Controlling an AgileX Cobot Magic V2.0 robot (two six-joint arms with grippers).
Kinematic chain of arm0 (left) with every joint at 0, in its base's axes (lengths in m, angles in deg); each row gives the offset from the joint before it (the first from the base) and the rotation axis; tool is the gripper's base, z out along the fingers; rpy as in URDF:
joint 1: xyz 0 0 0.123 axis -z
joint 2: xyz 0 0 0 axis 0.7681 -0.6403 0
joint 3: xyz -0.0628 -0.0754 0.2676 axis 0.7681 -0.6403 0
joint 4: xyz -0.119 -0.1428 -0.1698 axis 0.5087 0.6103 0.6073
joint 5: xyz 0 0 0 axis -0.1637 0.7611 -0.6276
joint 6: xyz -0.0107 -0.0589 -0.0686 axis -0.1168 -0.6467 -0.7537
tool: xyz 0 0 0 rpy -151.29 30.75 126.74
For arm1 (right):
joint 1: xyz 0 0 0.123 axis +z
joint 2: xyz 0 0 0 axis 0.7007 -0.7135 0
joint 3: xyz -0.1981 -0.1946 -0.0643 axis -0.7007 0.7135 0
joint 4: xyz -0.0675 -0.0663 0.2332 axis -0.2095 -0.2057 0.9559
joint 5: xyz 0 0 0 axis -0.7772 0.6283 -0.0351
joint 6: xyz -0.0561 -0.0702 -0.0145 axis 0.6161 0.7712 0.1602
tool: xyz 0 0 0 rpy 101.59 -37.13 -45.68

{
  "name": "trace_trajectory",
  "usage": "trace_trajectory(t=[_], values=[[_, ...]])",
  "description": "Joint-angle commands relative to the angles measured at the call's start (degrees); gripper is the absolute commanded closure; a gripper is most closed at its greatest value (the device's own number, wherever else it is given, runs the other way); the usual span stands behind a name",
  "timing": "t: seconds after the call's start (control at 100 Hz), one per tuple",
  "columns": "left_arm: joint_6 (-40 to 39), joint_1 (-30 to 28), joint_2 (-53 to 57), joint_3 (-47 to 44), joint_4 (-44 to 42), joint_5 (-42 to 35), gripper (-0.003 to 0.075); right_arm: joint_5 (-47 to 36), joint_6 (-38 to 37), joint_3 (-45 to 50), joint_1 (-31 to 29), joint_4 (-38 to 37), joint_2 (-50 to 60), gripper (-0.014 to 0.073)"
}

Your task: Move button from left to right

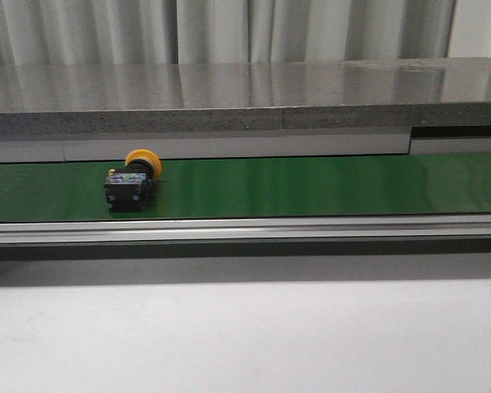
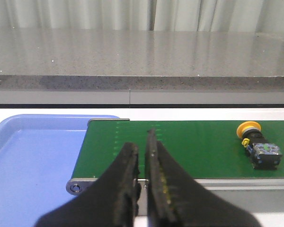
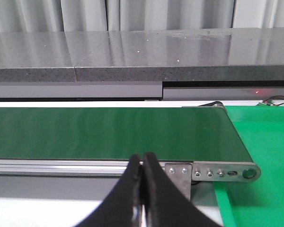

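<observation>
- Claws first: my left claw (image 2: 142,156) has its fingers drawn nearly together with only a thin slit between them, holding nothing; it sits at the near edge of the belt, by the belt's left end.
- My right claw (image 3: 142,163) is pressed fully closed and also empty, parked at the near rail by the belt's right end.
- Outward from the left claw, the green conveyor belt (image 1: 311,184) is my landmark; it runs across the surface (image 1: 245,336) from side to side.
- The button (image 1: 132,178) lies tipped on its side on the belt, yellow cap toward the far edge, black body toward me, well apart from both claws.
- On the belt it sits in the left part, some way in from the left end.
- A blue tray (image 2: 28,161) lies just beyond the belt's left end; a green mat (image 3: 270,156) lies past the right end.
- Progress, as I judge it: the button is not yet on the right, so nearly all the travel remains.
</observation>
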Motion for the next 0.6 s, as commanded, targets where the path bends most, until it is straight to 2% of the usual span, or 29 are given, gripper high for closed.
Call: trace_trajectory(t=[0.0,0.31,0.59], values=[[-0.03,0.36,-0.52,1.6,0.26,-3.57,0.0741,-5.09,-0.01,-0.88,-0.37,-0.47,1.06,0.0661],[-0.03,0.36,-0.52,1.6,0.26,-3.57,0.0741,-10.43,-0.01,-1.74,-0.37,0.09,1.06,0.0661],[-0.03,0.36,-0.52,1.6,0.26,-3.57,0.0741,1.97,-0.01,-13.68,-0.37,2.82,-2.86,0.0661]])
